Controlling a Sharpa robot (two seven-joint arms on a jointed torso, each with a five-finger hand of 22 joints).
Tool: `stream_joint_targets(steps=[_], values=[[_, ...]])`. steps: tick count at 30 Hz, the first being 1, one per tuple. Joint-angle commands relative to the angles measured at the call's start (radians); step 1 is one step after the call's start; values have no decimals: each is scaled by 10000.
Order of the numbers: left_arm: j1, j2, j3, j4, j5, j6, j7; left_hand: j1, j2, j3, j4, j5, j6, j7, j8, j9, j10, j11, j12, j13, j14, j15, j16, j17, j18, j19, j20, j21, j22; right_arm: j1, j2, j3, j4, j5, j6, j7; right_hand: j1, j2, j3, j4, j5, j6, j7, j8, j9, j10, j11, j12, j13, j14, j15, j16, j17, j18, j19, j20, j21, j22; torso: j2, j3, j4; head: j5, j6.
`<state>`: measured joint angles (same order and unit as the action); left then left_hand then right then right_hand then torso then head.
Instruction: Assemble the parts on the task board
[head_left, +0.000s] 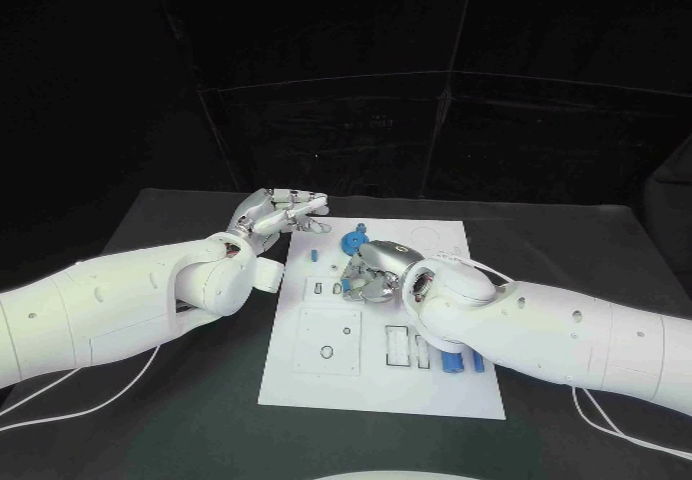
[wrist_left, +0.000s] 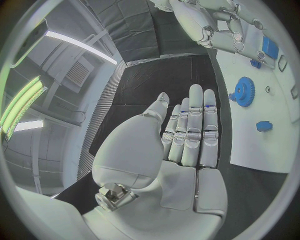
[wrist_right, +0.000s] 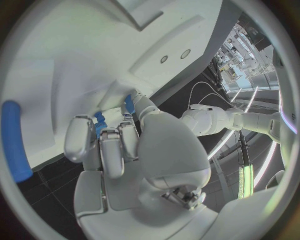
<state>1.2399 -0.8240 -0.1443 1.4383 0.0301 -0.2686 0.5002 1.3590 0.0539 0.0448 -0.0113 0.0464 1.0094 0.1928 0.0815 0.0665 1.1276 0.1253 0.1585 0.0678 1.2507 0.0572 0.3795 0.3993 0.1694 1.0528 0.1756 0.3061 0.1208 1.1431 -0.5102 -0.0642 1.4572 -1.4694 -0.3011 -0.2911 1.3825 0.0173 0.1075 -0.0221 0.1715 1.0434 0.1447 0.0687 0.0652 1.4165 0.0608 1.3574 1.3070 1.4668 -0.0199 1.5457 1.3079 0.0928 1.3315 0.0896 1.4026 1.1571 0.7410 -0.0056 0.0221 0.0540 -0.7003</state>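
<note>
White task board (head_left: 378, 385) lying mid-table. Left hand (head_left: 278, 213) hovering at the board's far left corner, fingers straight and side by side, holding nothing. Right hand (head_left: 372, 272) low over the board's middle, fingers curled onto 1 small blue part (wrist_right: 99, 121). 1 blue gear (head_left: 353, 243) near the far edge. 2 blue cylinders (head_left: 460, 361) near the right edge.

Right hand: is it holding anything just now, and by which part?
The right hand has its fingers curled around a small blue part over the white board; which part of it they grip cannot be told.
</note>
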Motion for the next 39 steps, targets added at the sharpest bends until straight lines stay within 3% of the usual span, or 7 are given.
stream_joint_targets(steps=[1, 19, 24, 27, 30, 36, 39], values=[[18, 5, 8, 10, 21, 102, 31, -101, 12, 51, -15, 54, 73, 30, 16, -1, 23, 11, 24, -7, -62, 27, 65, 17, 136, 7, -2, -64, -13, -4, -11, -17, 11, -78, 257, -158, -34, -119, 86, 0, 76, -99, 36, -37, 19, -69, -2, -33, 348, 892, 81, -18, 1964, -100, -24, 64, -61, -14, 3, 2, -5, -12, 0], [18, 8, 8, 0, 21, 133, -19, -101, 12, 51, -15, 54, 73, 30, 16, -1, 23, 11, 24, -7, -62, 27, 65, 17, 136, 7, -2, -64, -13, -8, 4, -17, 17, -198, -106, -215, -671, -608, -117, 242, 40, -644, 151, -58, 13, -310, 122, -309, 55, 886, 196, -28, 1951, -76, -96, 183, -134, -131, -2, -5, -2, -9, -20], [18, 6, 8, 1, 20, 115, -38, -104, 12, 65, -27, 54, 74, 30, 15, -2, 24, 10, 22, -9, -67, 25, 66, 27, 136, 8, -4, -65, -14, -13, 11, -17, 52, -193, -589, -153, -1072, -995, -652, 628, 148, -1550, 337, -64, -11, -927, 290, -1009, -694, 868, 334, -59, 1890, -44, -213, 296, -241, -320, -5, -2, 2, -22, 7], [17, -3, 8, -5, 19, 88, -50, -109, 5, 66, -30, 53, 74, 30, 15, -2, 25, 10, 22, -9, -69, 25, 66, 30, 136, 8, -4, -65, -15, -39, -17, -16, 153, -76, -1172, 62, -997, -1278, -1160, 1216, 361, -2063, 453, 17, 9, -1270, 429, -1293, -1066, 814, 428, -152, 1692, 1, -376, 413, -384, -587, -6, 4, -2, -22, 14], [16, -12, 7, -18, -24, 75, -89, -160, 6, 112, -51, 55, 133, -21, 38, 2, 283, -56, 114, 24, -63, -8, 77, 69, 144, 13, -16, -69, -18, -57, -67, -15, 275, 219, -1578, 455, -615, -1425, -1441, 1738, 439, -2437, 535, 62, 7, -1686, 485, -1646, -1530, 752, 494, -267, 1464, 78, -599, 450, -584, -958, -8, 25, -18, 9, 20], [15, -66, 7, -20, -495, 50, -371, -295, -6, 268, -104, 59, 269, -168, 75, 5, 848, -243, 130, 4, 492, -212, 391, 305, 169, 428, -192, 163, 82, -64, -674, -3, 825, 1090, -2103, 2014, -153, -1207, -1427, 1925, 461, -2314, 488, 385, 74, -1685, 441, -1529, -1547, 736, 472, -306, 1398, 105, -662, 452, -662, -1090, -29, 10, -5, 7, 34], [22, -226, 9, 9, -1663, 73, -1032, -1051, -113, 43, 292, 49, 568, -296, 207, 63, 1244, -342, 162, 59, 801, -290, 605, 505, 152, 666, -286, 304, 144, 18, -1350, 21, 1193, 1866, -2164, 3146, -134, -1172, -1526, 1989, 812, -2093, 419, 598, 111, -1970, 386, -1791, -1882, 588, 424, -576, 877, 247, -1125, 421, -1053, -1835, -81, -14, -35, 27, 86]])
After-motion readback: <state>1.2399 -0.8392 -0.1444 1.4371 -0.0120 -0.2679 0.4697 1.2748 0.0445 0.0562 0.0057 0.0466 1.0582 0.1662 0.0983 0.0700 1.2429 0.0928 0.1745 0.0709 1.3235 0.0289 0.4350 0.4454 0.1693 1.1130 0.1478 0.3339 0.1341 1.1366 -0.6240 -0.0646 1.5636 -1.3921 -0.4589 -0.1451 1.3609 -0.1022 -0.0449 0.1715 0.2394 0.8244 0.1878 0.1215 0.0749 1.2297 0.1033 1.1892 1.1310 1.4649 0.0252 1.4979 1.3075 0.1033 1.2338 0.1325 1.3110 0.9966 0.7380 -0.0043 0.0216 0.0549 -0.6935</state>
